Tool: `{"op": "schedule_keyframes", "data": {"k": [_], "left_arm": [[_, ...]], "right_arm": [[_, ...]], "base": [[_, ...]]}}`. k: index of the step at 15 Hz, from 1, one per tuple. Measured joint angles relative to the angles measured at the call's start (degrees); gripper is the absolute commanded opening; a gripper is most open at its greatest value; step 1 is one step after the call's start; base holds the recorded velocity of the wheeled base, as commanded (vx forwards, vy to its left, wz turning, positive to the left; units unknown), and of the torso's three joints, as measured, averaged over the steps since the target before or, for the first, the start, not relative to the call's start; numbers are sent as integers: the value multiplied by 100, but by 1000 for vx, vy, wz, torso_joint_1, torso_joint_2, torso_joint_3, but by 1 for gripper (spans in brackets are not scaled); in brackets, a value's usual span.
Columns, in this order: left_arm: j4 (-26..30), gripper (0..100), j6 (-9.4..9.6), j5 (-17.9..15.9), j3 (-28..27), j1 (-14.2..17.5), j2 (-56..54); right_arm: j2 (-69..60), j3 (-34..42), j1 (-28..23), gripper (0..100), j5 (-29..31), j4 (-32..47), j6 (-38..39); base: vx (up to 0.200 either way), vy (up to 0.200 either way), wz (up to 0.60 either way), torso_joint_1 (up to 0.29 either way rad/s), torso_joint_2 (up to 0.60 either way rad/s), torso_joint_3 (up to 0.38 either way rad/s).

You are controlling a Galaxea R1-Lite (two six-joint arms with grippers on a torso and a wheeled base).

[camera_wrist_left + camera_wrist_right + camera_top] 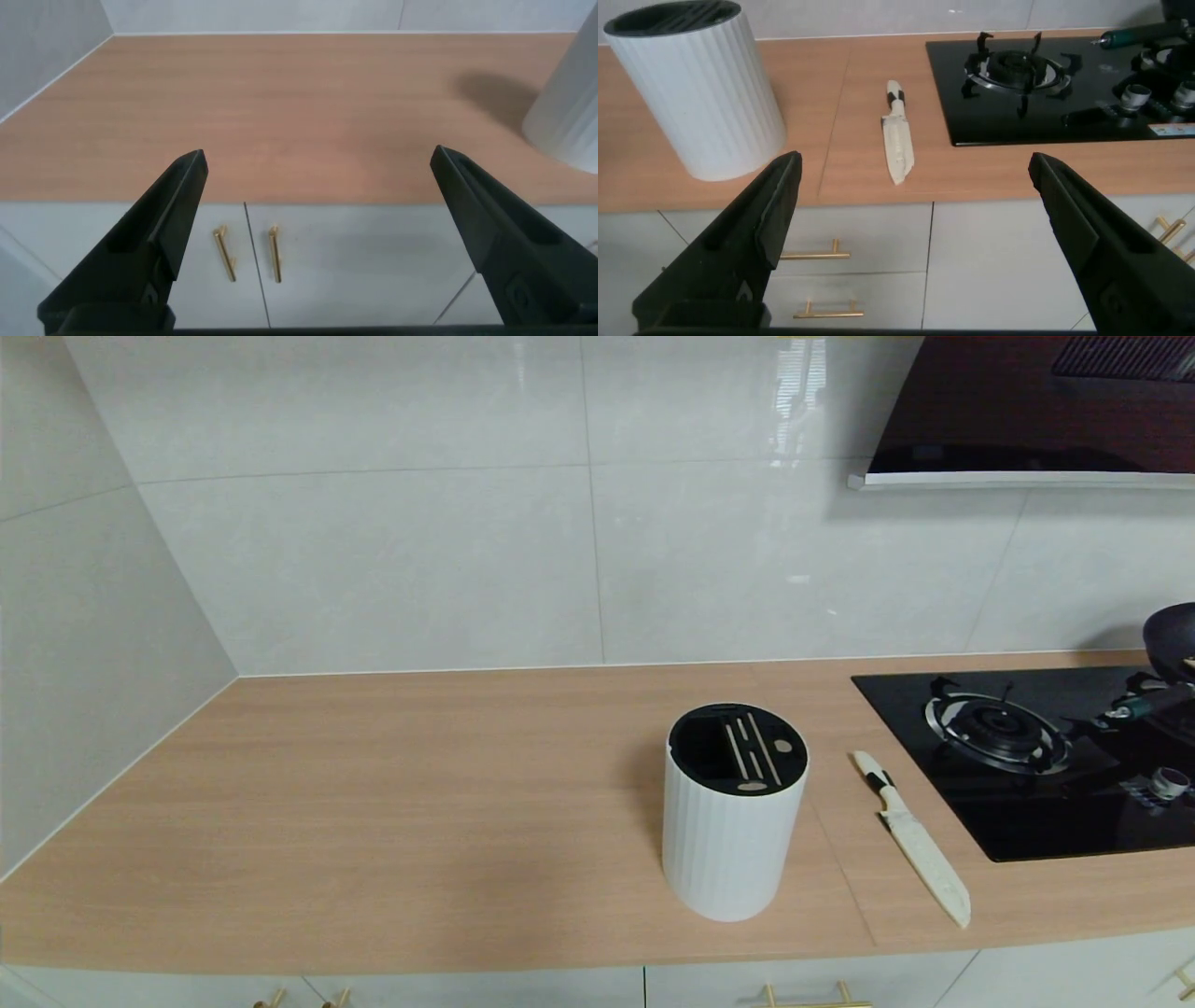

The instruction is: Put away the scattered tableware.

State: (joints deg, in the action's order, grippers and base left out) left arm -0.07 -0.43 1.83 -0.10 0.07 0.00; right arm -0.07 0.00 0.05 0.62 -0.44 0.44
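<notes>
**Cream knife lying loose beside the slotted holder**

Both pairs of jaws are hanging spread wide and gripping nothing, out in front of the desk edge and above the cupboard doors. The right jaws are facing the knife, so that arm is looking the better placed to take it. The left jaws are facing bare wood, with the white ribbed holder off to one side. The knife is lying flat on the desk between the holder and the black hob, touching neither. Its long axis is running back to front. The black-banded handle is pointing toward the wall, and the tip is pointing toward the desk's front edge, slanting slightly to the robot's right. The holder is standing upright with its slots opening upward, probably awaiting the blade.
</notes>
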Motion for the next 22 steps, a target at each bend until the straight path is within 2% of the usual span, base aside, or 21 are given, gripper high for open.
{"op": "schedule_keyframes", "data": {"k": [3,6,19,22], "left_arm": [[0,100,0,0,0,0,0],[0,100,0,0,-4,2,0],[0,100,-9,9,-4,0,0],[0,100,-9,9,-4,0,0]], "right_arm": [[0,0,5,100,0,0,0],[0,0,5,100,0,0,0],[17,-49,6,100,-127,-2,-1],[514,-1058,68,100,-549,68,304]], "base": [[0,0,0,0,0,0],[0,0,-600,1,-4,1],[0,0,0,0,0,0],[0,0,0,0,0,0]]}}
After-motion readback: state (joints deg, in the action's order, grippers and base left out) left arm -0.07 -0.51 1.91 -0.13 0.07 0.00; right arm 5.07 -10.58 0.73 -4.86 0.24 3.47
